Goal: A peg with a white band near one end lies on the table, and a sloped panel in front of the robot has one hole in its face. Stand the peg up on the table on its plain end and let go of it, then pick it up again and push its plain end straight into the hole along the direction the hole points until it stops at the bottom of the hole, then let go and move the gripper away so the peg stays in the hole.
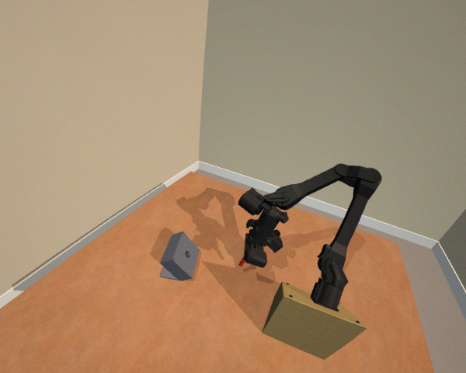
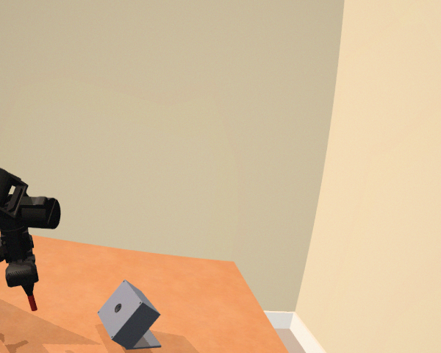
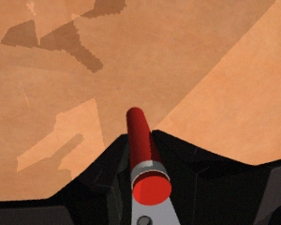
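Exterior view:
gripper (image 1: 247, 259) (image 2: 31, 294) (image 3: 140, 139): clamped on the red peg (image 1: 241, 262) (image 2: 32, 303) (image 3: 140, 133);
peg: 1 white band near the gripper, plain end downward, above the table (image 1: 116, 313) (image 2: 198, 281) (image 3: 215, 75);
panel (image 1: 187, 263) (image 2: 116, 323): 1 hole, apart from the peg.
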### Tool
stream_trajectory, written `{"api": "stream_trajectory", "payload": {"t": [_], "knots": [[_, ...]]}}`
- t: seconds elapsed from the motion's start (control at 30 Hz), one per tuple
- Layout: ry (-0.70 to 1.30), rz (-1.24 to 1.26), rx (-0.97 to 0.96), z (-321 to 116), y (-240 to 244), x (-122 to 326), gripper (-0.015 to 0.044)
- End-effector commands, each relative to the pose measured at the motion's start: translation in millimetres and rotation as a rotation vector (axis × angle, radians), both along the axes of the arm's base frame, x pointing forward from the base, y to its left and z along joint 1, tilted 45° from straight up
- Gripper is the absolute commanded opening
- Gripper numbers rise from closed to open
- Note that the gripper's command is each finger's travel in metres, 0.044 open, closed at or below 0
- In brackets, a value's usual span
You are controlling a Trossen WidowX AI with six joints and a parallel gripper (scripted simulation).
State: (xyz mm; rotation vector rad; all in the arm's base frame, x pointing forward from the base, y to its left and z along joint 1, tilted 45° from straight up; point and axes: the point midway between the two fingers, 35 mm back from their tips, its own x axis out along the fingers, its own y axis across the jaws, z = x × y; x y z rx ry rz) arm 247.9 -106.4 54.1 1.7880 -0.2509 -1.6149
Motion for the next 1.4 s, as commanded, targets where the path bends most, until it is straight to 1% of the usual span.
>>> {"api": "stream_trajectory", "payload": {"t": [0.0, 1.37], "knots": [[-0.02, 0.009, 0.016, -3, 2, 3, 0.0], [-0.312, 0.11, 0.171, -13, 18, 42, 0.0]]}}
